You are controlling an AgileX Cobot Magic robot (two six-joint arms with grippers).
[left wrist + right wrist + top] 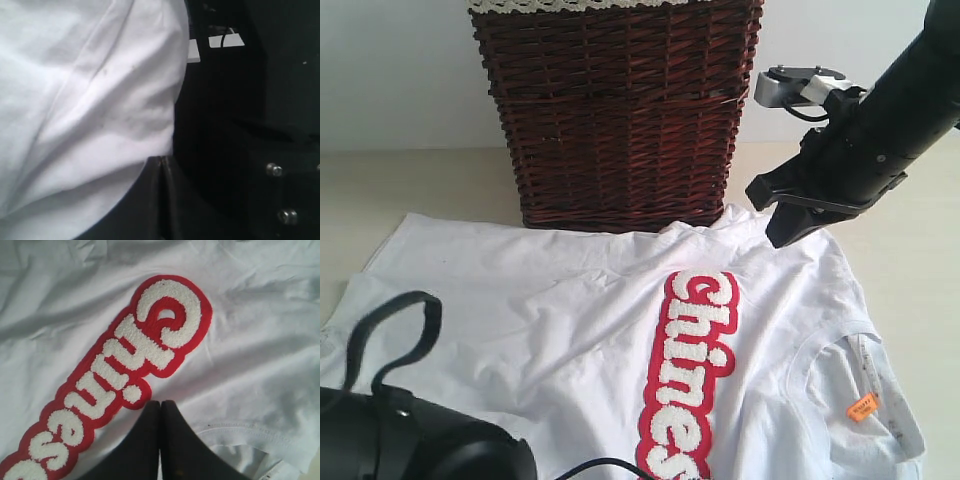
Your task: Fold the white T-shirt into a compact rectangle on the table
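Note:
The white T-shirt (550, 300) lies spread and wrinkled on the table (400, 180), its red-outlined fuzzy lettering (695, 370) running down the middle and an orange tag (861, 406) at the collar on the right. My right gripper (788, 228) hangs shut above the shirt's far right part. In the right wrist view its closed fingertips (160, 403) hover over cloth beside the lettering (150, 340), near the collar seam (250, 432). My left gripper (161, 160) is shut at the edge of white shirt cloth (90, 100), with nothing seen between the tips. Only the left arm's black body (410, 440) shows in the exterior view.
A dark red wicker basket (620, 120) with a lace-trimmed liner stands at the back, touching the shirt's far edge. A black cable loop (380, 340) rises from the left arm over the shirt. Bare table shows at the far left and far right (920, 250).

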